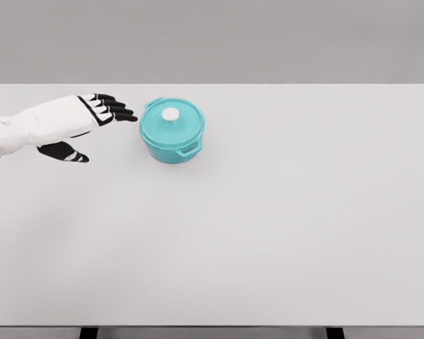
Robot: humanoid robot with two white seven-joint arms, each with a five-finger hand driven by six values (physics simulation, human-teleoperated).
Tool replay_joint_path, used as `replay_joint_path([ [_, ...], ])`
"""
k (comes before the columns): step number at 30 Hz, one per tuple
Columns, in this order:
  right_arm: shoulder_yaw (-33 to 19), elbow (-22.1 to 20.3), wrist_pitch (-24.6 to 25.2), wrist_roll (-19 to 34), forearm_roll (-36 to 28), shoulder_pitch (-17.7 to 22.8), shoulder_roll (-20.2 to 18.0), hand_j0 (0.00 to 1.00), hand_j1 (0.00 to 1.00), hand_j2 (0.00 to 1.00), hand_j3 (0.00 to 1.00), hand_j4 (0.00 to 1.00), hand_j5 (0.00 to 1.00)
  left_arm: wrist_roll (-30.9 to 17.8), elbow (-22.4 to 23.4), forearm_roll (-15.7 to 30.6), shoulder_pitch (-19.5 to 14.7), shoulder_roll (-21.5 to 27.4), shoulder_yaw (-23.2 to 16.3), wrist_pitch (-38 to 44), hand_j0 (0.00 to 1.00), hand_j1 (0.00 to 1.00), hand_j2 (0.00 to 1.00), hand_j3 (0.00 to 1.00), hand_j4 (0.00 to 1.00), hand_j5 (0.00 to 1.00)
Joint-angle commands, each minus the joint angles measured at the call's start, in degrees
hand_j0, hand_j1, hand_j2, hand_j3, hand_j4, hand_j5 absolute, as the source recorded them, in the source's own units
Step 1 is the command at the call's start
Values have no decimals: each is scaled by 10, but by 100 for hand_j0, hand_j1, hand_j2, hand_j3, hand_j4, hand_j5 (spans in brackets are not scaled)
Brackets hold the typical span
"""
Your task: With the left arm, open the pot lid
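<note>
A small teal pot (172, 131) stands on the white table (268, 226), left of the middle toward the far side. Its teal lid (174, 118) sits closed on top, with a white round knob (170, 114) in the centre. Two small handles stick out from the pot's sides. My left hand (102, 127) reaches in from the left edge, just left of the pot and apart from it. The black fingers (116, 108) are stretched out toward the pot, the thumb (67, 151) hangs lower, and the hand holds nothing.
The white table spreads wide to the right and front of the pot. A grey wall lies behind the far edge. The table's dark legs show at the bottom edge.
</note>
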Motion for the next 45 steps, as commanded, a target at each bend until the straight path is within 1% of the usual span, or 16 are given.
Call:
replay_joint_path([
  [1,0,0,0,0,0,0,0,100,100,100,100,100,100,-1,-14,-9,-3,-16,-2,2,100,100,100,100,100,100],
  [3,0,0,0,0,0,0,0,100,100,100,100,100,100,-1,-13,-6,-35,-8,-21,2,100,100,100,100,100,100],
  [5,0,0,0,0,0,0,0,100,100,100,100,100,100,-1,29,18,-130,3,-121,2,100,100,100,100,100,100],
  [7,0,0,0,0,0,0,0,100,100,100,100,100,100,-1,92,48,-198,9,-194,2,100,100,100,100,100,100],
  [9,0,0,0,0,0,0,0,100,100,100,100,100,100,-1,113,48,-253,1,-265,2,100,100,100,100,100,100],
  [10,0,0,0,0,0,0,0,100,100,100,100,100,100,-1,116,48,-265,-15,-271,2,100,100,100,100,100,100],
  [12,0,0,0,0,0,0,0,100,100,100,100,100,100,-1,118,44,-271,-61,-270,2,100,100,100,100,100,100],
  [13,0,0,0,0,0,0,0,100,100,100,100,100,100,-1,118,42,-267,-67,-270,2,100,100,100,100,100,100],
  [17,0,0,0,0,0,0,0,100,100,100,100,100,100,-1,159,42,-277,-78,-273,2,100,100,100,100,100,100],
  [21,0,0,0,0,0,0,0,100,100,100,100,100,100,-1,166,42,-280,-86,-277,2,100,100,100,100,100,100],
  [24,0,0,0,0,0,0,0,100,100,100,100,100,100,-1,198,42,-292,-86,-291,2,100,100,100,100,100,100],
  [27,0,0,0,0,0,0,0,100,100,100,100,100,100,-1,198,40,-301,-91,-307,2,100,100,100,100,100,100],
  [29,0,0,-1,0,0,0,0,100,100,100,100,100,100,-1,199,-12,-301,-103,-309,2,100,100,100,100,100,100],
  [30,0,0,0,0,0,0,0,100,100,100,100,100,100,-1,198,-21,-301,-104,-311,2,100,100,100,100,100,100],
  [42,0,0,-1,0,0,0,0,100,100,100,100,100,100,-1,199,-24,-309,-114,-315,2,98,98,98,98,98,98],
  [45,0,0,0,0,0,0,0,100,100,100,100,100,100,-1,200,-25,-309,-117,-315,2,93,93,93,93,93,93],
])
